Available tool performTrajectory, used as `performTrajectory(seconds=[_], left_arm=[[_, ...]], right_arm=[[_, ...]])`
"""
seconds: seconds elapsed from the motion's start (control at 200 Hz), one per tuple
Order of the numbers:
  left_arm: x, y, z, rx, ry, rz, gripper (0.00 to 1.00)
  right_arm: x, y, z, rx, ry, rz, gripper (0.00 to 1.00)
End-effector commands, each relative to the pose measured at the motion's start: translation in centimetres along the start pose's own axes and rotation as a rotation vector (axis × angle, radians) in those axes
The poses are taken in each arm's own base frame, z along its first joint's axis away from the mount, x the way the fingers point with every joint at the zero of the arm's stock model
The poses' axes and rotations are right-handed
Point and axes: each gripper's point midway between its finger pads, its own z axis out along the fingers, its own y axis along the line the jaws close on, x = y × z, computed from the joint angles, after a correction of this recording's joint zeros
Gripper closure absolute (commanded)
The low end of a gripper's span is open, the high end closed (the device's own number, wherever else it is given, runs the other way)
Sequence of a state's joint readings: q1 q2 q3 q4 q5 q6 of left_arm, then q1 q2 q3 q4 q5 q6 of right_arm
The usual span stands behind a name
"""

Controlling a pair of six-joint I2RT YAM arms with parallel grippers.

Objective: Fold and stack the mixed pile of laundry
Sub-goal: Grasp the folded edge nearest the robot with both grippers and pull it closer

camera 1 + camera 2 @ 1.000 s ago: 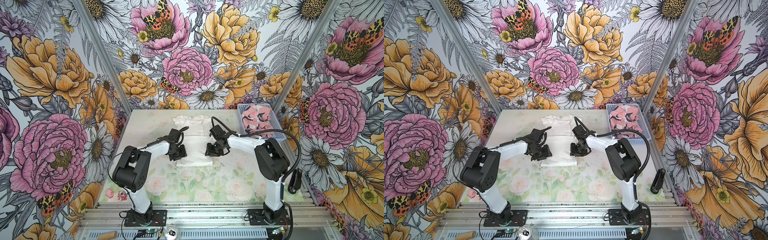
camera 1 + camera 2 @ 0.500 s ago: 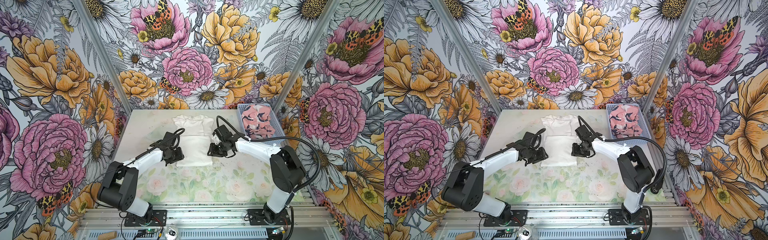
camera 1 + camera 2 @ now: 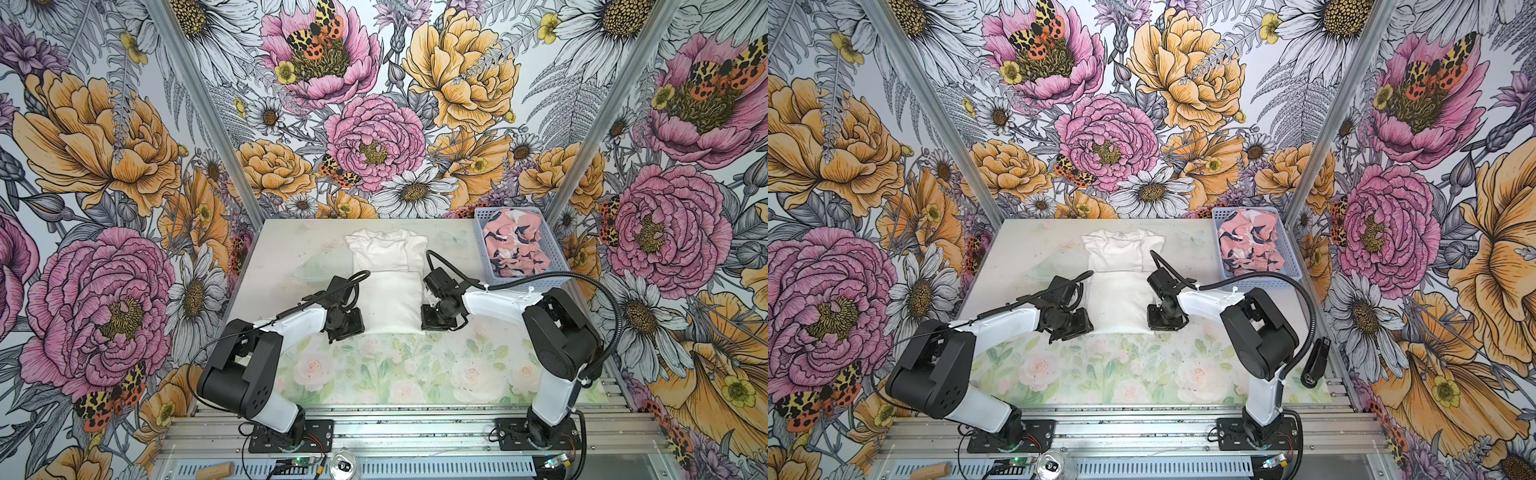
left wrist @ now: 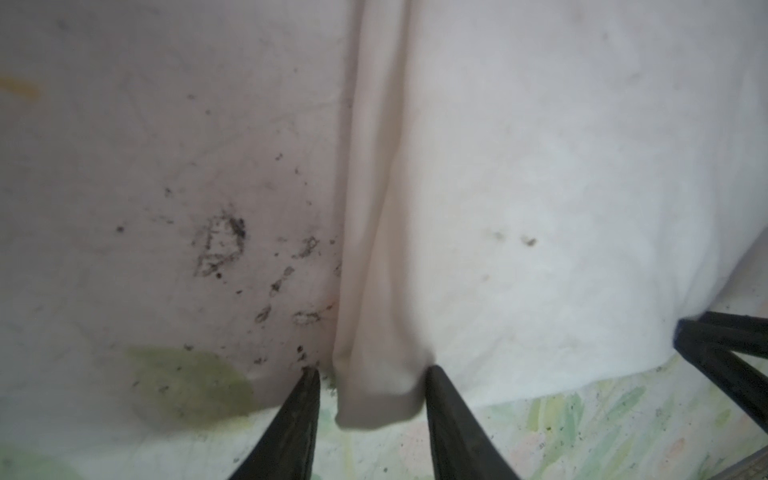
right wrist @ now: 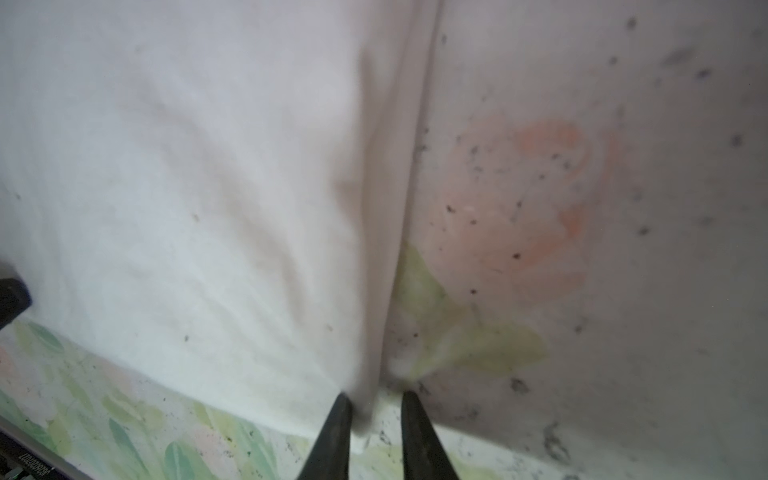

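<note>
The white garment (image 3: 390, 291) (image 3: 1119, 299) lies flat mid-table, its lower half folded up over the body, collar at the far end. My left gripper (image 3: 349, 326) (image 3: 1077, 326) (image 4: 370, 376) stands partly open astride its near left corner. One finger touches the thick folded edge (image 4: 374, 390); a slim gap shows beside the other. My right gripper (image 3: 432, 322) (image 3: 1160, 322) (image 5: 376, 401) straddles the near right corner edge (image 5: 365, 374), jaws narrow, cloth against one finger only. The pink navy-and-white printed garment (image 3: 515, 245) (image 3: 1250, 243) lies crumpled in the basket.
The light blue perforated basket (image 3: 528, 282) (image 3: 1262, 275) stands at the far right corner. Floral-printed table surface (image 3: 395, 374) stretches between the garment's near fold and the arm bases. Patterned walls enclose three sides.
Both grippers have shifted toward the near edge and come down at the white garment's near corners. The right jaws have narrowed. The garment itself has not moved.
</note>
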State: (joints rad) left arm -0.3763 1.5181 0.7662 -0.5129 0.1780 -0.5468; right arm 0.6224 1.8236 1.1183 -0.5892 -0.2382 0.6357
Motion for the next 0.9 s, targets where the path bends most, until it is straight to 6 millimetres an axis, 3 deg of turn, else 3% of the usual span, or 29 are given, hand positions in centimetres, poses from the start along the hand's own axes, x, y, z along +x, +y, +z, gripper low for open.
performTrajectory(seconds=[0.0,0.225,0.605,0.711,0.876,0.896], left_arm=[[0.1,1.3,-0.1,-0.042,-0.026,0.013,0.55],[0.1,1.4,0.3,-0.033,-0.025,0.013,0.50],[1.5,2.1,2.8,-0.026,0.025,-0.018,0.58],[1.8,2.2,3.3,-0.028,0.039,-0.025,0.68],[2.2,2.5,3.4,-0.033,0.047,-0.028,1.00],[2.3,2.5,3.3,-0.029,0.048,-0.029,1.00]], right_arm=[[0.0,-0.4,-1.7,0.021,-0.054,-0.002,0.68],[0.1,0.3,-0.7,-0.014,-0.040,-0.006,0.58],[-0.3,1.2,2.3,-0.049,-0.010,-0.004,0.60],[0.0,1.1,2.9,-0.047,0.003,-0.001,0.71],[0.6,0.6,2.4,-0.037,-0.003,0.001,0.99],[0.7,0.7,2.2,-0.042,-0.004,-0.001,1.00]])
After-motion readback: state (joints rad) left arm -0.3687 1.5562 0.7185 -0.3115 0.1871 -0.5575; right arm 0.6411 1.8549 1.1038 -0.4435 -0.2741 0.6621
